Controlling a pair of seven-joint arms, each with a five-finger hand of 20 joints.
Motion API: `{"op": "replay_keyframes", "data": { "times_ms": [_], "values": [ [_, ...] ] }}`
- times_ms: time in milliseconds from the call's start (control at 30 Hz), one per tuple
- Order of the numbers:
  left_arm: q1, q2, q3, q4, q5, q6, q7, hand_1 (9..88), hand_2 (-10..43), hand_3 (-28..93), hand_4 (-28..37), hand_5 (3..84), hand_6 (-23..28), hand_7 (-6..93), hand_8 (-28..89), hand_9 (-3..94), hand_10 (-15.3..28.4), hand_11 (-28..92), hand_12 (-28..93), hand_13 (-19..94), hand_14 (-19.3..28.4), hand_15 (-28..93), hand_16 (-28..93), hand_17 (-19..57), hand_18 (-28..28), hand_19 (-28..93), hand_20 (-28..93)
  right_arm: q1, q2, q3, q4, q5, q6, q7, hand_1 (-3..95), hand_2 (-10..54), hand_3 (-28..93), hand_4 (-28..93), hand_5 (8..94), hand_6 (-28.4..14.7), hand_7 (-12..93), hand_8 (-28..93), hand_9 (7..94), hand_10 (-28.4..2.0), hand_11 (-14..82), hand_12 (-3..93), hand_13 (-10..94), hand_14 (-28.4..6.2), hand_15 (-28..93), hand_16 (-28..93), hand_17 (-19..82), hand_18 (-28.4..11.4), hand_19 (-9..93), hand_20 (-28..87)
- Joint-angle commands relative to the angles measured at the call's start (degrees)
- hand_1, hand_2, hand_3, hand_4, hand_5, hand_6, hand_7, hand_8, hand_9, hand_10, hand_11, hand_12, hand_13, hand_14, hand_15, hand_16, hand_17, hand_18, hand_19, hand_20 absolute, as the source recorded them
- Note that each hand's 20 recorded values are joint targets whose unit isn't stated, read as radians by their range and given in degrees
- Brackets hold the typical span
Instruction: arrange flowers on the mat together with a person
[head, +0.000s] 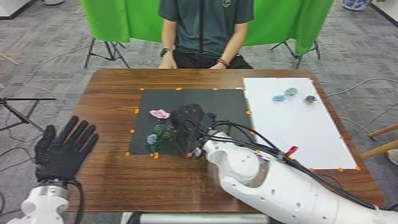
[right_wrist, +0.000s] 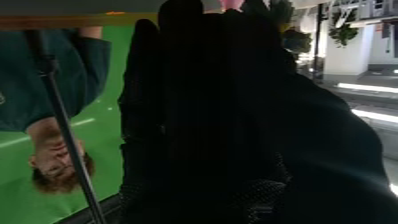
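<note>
Taking the black mat (head: 179, 95) as the dial, the pink rose-like flower (head: 159, 114) lies towards ten o'clock and the blue flower (head: 152, 138) at eight, with green foliage between them. The right hand (head: 189, 121) is over the middle, just to the three o'clock side of the pink bloom; whether its fingers are closed on a stem I cannot tell. The left hand (head: 64, 152) is off the mat at eight o'clock, open, its fingers straight and slightly spread.

These look like artificial flowers, so probably very light: thin stems with some spring, petals soft and easily creased. The stem just below the bloom should be the best hold, with a gentle pinch; squeezing the head would likely flatten it, and a thin stem might roll or slip against glove fabric. Loose leaves could snag and drag a neighbour along.

The pink head is rounded and layered, the blue one a knobbly cluster. On the smooth white sheet (head: 300, 135) at three o'clock, near its twelve o'clock end, sit three small, tufted pieces: pale green (head: 291, 92), light blue (head: 279, 98) and dark green (head: 310, 99). The mat is matt and flat, the wooden table (head: 107, 175) brown and grained.
</note>
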Motion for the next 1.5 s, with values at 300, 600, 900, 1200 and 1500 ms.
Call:
{"op": "replay_keyframes", "data": {
  "times_ms": [300,600,900,1200,1500],
  "values": [
    [-0.5,-0.38,0.22,0.58,-2.16,0.44,-0.37,26.6,11.9,70,-28.3,43.8,8.1,7.7,-10,40.4,14.1,15,5,30,14.5,27,-8,-4.2,11.6,31,6,-2.5,-0.5,2.7,-0.6,-2.7,-3.9,-2.1,64.0,-9.5,62,-28,66.2,0.8,22,-6,67.7,-8.8,10.2,14.9,70,-3.9,11,35,44,-9.8,46,27],
    [-0.9,-0.64,0.17,0.87,-2.07,0.52,-1.16,26.5,11.9,71,-28.3,43.9,8.2,7.8,-10,40.4,14.3,15,5,30,14.6,27,-8,-4.1,11.6,32,6,-6.7,0.2,8.0,-4.9,-0.6,-6.2,0.5,61.2,-9.5,67,-28,62.0,0.7,18,-13,60.8,-9.0,8.4,11.6,66,-5.5,13,30,42,-10.5,44,30],
    [0.3,-0.72,-1.10,0.36,-1.78,0.38,-0.53,26.5,11.9,71,-28.3,43.8,8.1,7.8,-10,40.4,14.1,15,5,30,14.5,27,-9,-4.0,11.6,32,6,-15.6,3.0,22.2,-14.5,17.5,-1.9,-1.5,52.4,-9.5,74,-28,55.1,0.5,19,-15,49.0,-8.5,7.0,8.6,59,-8.4,17,19,36,-12.5,47,24],
    [2.1,-1.25,-2.23,-0.46,-1.88,0.36,0.35,26.5,11.8,71,-28.3,43.7,8.1,7.8,-10,40.4,14.2,15,5,30,14.3,27,-8,-3.9,11.6,31,6,-32.0,5.2,46.3,-15.9,41.6,-12.0,-20.1,49.8,-8.5,76,-28,51.4,1.4,21,-17,45.5,-7.2,6.9,8.1,46,-7.5,14,15,29,-10.6,34,21],
    [3.3,-1.41,-2.65,-0.93,-2.05,0.32,1.16,26.5,11.8,71,-28.3,43.7,8.1,7.7,-10,40.4,14.2,15,5,30,14.1,26,-9,-3.8,11.5,31,6,-46.0,7.2,59.2,-19.6,66.6,-7.8,-20.1,35.6,8.2,75,-26,51.3,-2.2,16,-14,45.0,-9.9,5.9,7.9,40,-10.6,13,11,25,-12.2,21,21]
  ]
}}
